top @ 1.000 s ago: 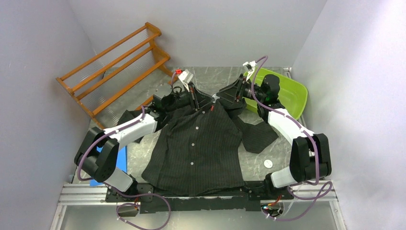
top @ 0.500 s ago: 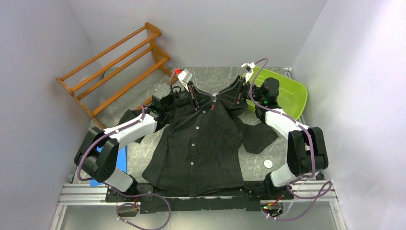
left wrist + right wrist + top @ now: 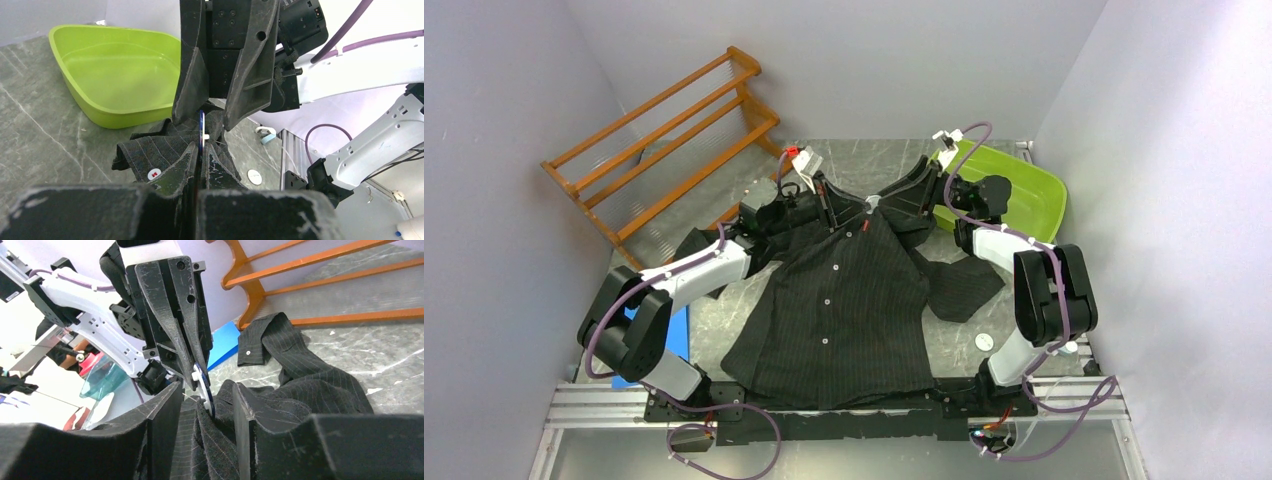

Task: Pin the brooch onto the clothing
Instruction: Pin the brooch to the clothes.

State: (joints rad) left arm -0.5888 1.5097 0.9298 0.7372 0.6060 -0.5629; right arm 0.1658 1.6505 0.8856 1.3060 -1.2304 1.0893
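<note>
From my feed I see three plain, pale grey-lilac walls closing in the cell: a back wall (image 3: 874, 60), a left wall (image 3: 494, 150) and a right wall (image 3: 1164, 200). The desk (image 3: 864, 160) has a grey marbled top. A slatted orange-brown wooden rack (image 3: 664, 130) stands tilted at its far left corner, and a lime green tub (image 3: 1044, 185) sits at the far right corner. A bare aluminium rail (image 3: 594, 405) runs along the near edge. The light is soft and even, with only faint shadows.

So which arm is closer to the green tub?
Right. The right end effector is just beside the green tub; the left end effector is farther, across the shirt collar.
</note>
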